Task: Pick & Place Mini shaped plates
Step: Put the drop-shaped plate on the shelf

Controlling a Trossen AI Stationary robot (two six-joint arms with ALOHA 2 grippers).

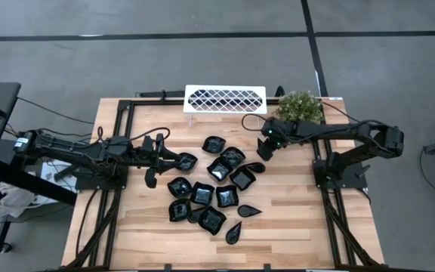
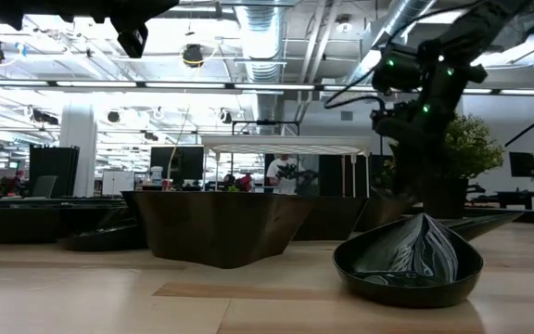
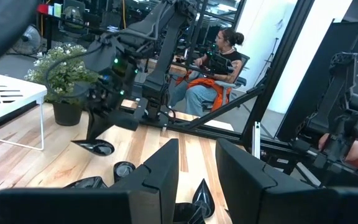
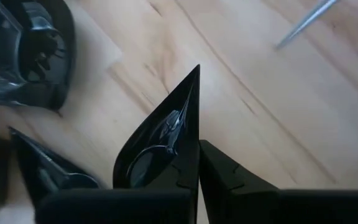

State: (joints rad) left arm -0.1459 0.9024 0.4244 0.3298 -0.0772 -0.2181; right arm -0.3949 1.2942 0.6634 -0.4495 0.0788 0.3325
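Your right tool (image 4: 197, 163) is clamped on the teardrop plate (image 4: 160, 140), its pointed tip aimed away from the tool, at the pile's right edge. The white tray (image 1: 225, 99) lies beyond, nearer this arm.

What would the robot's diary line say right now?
right end effector: shut on teardrop plate, off the table | left end effector: open, empty, left of plates | tray: empty

Mini plates (image 1: 202, 193): glossy black, all shapes; teardrop (image 2: 408, 263) w/ grey-white swirl streaks inside. Tray (image 1: 225, 99): white, diamond lattice. Plant (image 1: 300, 106): green, pale flecks, dark pot. Tabletop (image 1: 293, 219): light wood planks, black frame. Arms dark; right pincer (image 1: 265, 151) green LEDs.
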